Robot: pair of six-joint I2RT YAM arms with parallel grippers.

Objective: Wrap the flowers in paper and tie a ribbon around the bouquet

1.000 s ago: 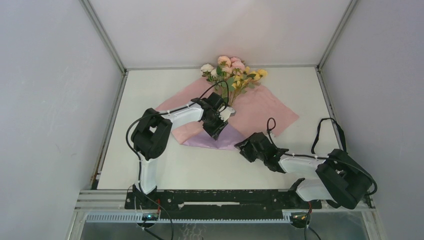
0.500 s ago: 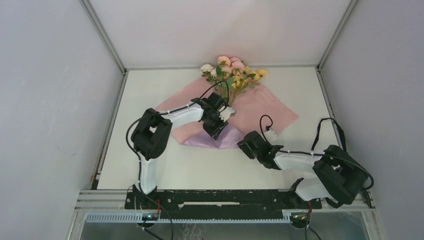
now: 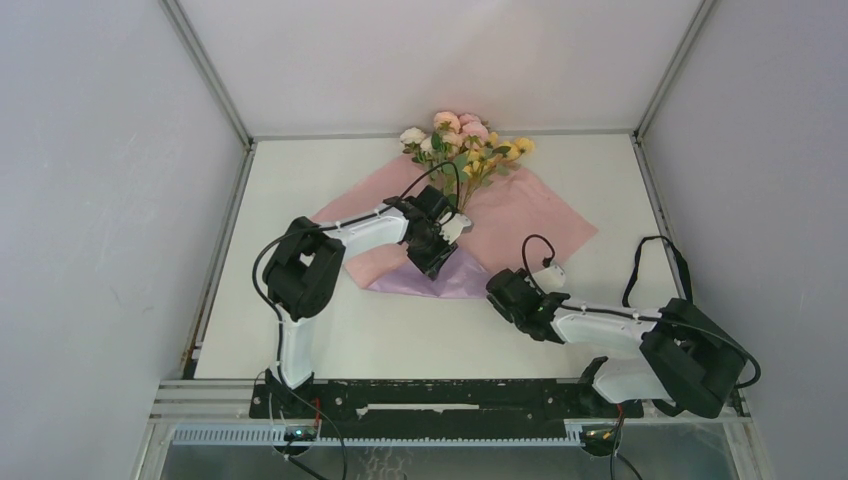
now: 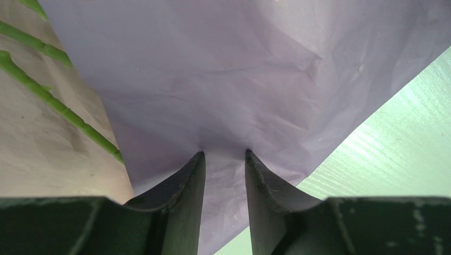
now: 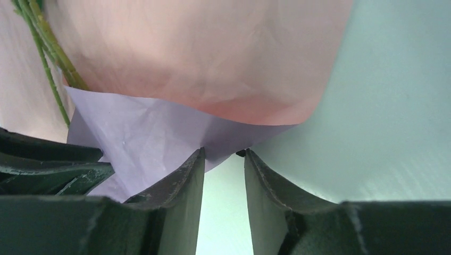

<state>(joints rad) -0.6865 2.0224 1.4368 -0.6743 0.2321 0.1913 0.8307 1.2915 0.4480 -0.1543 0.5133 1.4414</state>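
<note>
Paper (image 3: 520, 215) lies spread mid-surface (image 3: 330, 330), pinkish on top, w/ a lilac flap folded over at its near edge. Flowers (image 3: 465, 140) lie on it, blooms past the far corner, stems running back toward the arms.

L gripper (image 3: 432, 264) is down on the lilac flap. In the L wrist view its fingers (image 4: 186, 180) stand apart w/ a clear gap, tips against the crinkled lilac sheet, which creases slightly at the tips. Paper shows through the gap, so the gripper is released, not clenched. Cannot tell if it pins the sheet. Green stems sit just left of it.

R gripper (image 3: 494, 284) is low over the surface, just beside the flap's near-right corner. R wrist view: jaws apart, bare surface in the gap, nothing grasped. The lilac edge meets the L-hand fingertip (image 5: 194, 159), pink layer above it, stems at top left.

Vs 1 s ago: R arm has changed pose, w/ the gripper turned and the cable loop at the wrist shifted. The gripper head stays approx at the same corner. L arm, paper and flowers are unchanged in pos
</note>
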